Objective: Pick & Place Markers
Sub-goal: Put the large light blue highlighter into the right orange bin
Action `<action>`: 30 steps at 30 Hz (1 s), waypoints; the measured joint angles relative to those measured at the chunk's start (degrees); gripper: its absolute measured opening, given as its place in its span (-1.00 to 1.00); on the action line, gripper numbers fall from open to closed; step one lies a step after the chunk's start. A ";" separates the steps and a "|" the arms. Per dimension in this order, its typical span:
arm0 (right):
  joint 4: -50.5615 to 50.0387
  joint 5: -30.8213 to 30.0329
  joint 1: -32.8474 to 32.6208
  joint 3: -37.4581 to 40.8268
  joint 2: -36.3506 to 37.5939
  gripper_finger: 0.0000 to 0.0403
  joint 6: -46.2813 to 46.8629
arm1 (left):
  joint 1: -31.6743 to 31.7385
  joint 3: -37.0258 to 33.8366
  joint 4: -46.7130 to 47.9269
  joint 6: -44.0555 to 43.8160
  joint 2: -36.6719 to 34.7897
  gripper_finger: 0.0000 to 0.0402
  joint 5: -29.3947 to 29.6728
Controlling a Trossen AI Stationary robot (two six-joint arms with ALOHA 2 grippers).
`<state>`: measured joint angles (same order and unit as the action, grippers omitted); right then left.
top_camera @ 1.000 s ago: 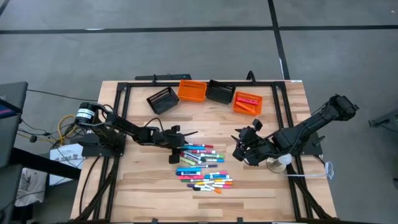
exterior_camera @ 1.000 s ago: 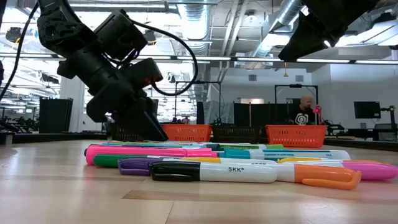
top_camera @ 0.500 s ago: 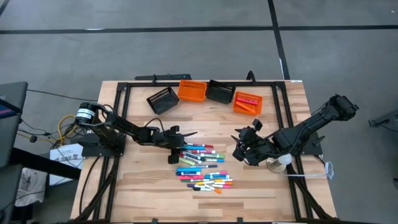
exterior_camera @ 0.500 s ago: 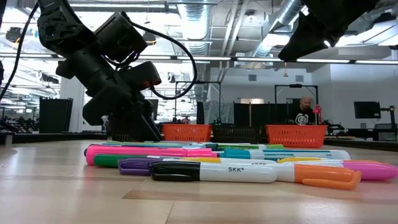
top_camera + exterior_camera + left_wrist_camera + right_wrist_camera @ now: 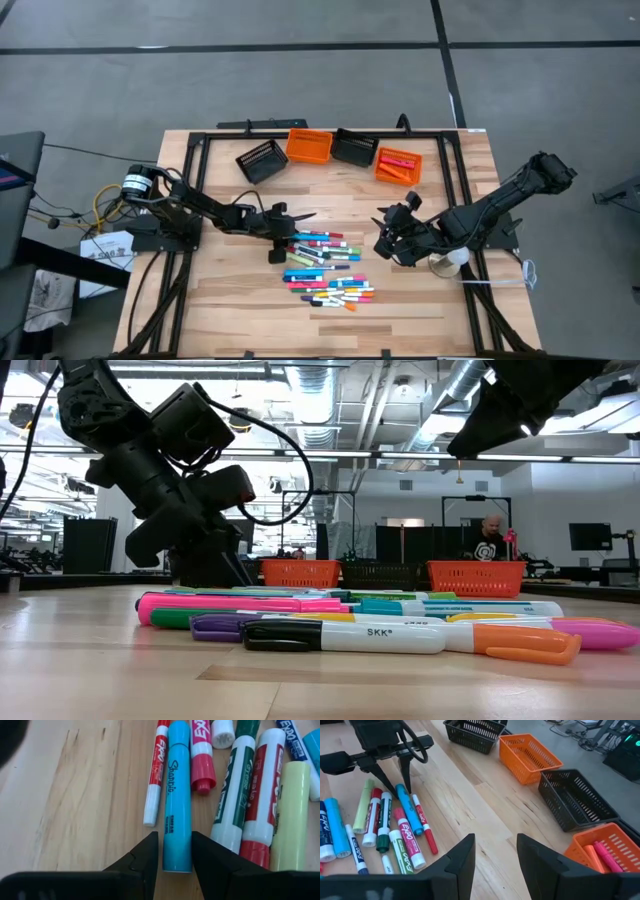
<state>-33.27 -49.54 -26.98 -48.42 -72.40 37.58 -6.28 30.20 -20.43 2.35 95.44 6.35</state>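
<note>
**Left hand straddles a blue marker at the edge of the pile**

The left hand (image 5: 172, 852) is down at the near edge of the markers (image 5: 325, 268), and its two dark fingers (image 5: 145, 855) stand either side of a light-blue marker (image 5: 178, 795). The jaws are parted with the marker's butt end between them; whether they press on it yet, I cannot tell. That marker's long axis runs straight out ahead of the hand, in line with the fingers. Just beside it on one side lies a thin red-and-white marker (image 5: 155, 770), parallel, and on the other side a pink one (image 5: 201, 750), then green, red and pale yellow barrels, all pointing roughly the same way.

From above, the pile lies spread on the wooden bench (image 5: 220, 300), most markers lying crosswise between the two arms. The right hand (image 5: 385, 238) hovers off to the far side of the pile, well apart from it, fingers parted and holding nothing.

Beyond the hands, along the bench's back edge, sits a row of four small bins: black (image 5: 262, 159), orange (image 5: 309, 146), black (image 5: 354, 148) and orange (image 5: 398, 164), the last holding a few pink and orange markers.

At bench level the room behind shows open ceiling ducts, strip lights and a person (image 5: 489, 538) far back.
</note>
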 joint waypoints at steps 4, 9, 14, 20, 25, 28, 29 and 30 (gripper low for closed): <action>0.52 0.07 0.00 0.00 -0.02 -0.33 0.00 | 0.00 -0.02 -0.05 0.00 0.00 -0.43 0.82; 0.73 0.09 0.00 0.00 0.00 -0.32 0.00 | 0.02 -0.04 -0.15 0.00 0.00 -0.47 1.09; 0.73 0.13 0.00 0.00 -0.01 -0.34 -0.02 | 0.02 -0.04 -0.22 0.24 0.00 -0.57 1.12; 0.71 0.24 0.00 0.00 0.00 -0.33 -0.02 | 0.02 -0.07 -0.28 0.42 0.00 -0.55 1.12; 0.71 0.24 0.00 0.00 0.00 -0.34 -0.02 | 0.02 -0.09 -0.42 0.85 0.00 -0.55 1.12; 0.71 0.22 0.00 0.00 0.00 -0.34 -0.02 | 0.02 -0.09 -0.48 0.87 0.00 -0.58 1.10; 0.71 0.22 0.00 0.00 0.00 -0.34 -0.02 | 0.02 -0.09 -0.54 0.90 0.00 -0.58 1.09; 0.72 0.22 0.00 0.00 -0.01 -0.34 -0.02 | 0.02 -0.09 -0.63 1.15 0.00 -0.58 1.09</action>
<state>-32.54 -49.32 -26.98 -48.42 -72.41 37.56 -6.26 30.11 -21.05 3.50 95.44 7.44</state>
